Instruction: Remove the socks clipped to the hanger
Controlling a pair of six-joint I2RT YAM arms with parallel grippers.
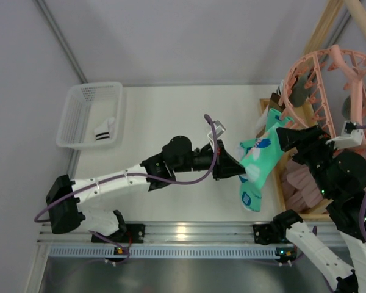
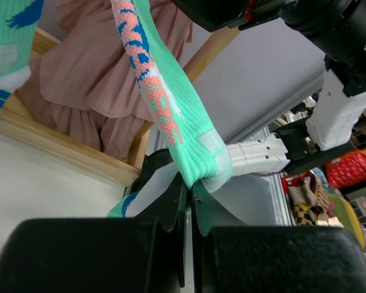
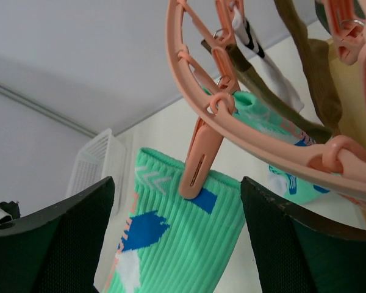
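Observation:
The salmon-pink hanger [image 1: 332,79] hangs at the right, its ring [image 3: 189,67] close above my right gripper. A mint-green sock [image 1: 260,160] stretches from one pink clip [image 3: 198,160] down to my left gripper [image 1: 232,166]. That left gripper [image 2: 192,186] is shut on the sock's middle. My right gripper [image 3: 177,183] is open, with a finger on each side of the clip and the sock's cuff [image 3: 171,244], touching neither. A second mint-green sock [image 3: 283,177], brown socks [image 3: 305,91] and a white sock [image 3: 247,33] hang further along the ring.
A white basket [image 1: 79,113] at the back left holds a white sock with dark stripes [image 1: 105,131]. A wooden frame [image 1: 322,27] carries the hanger, and pink cloth [image 2: 104,79] lies inside its base. The right arm [image 1: 335,177] stands beside the frame.

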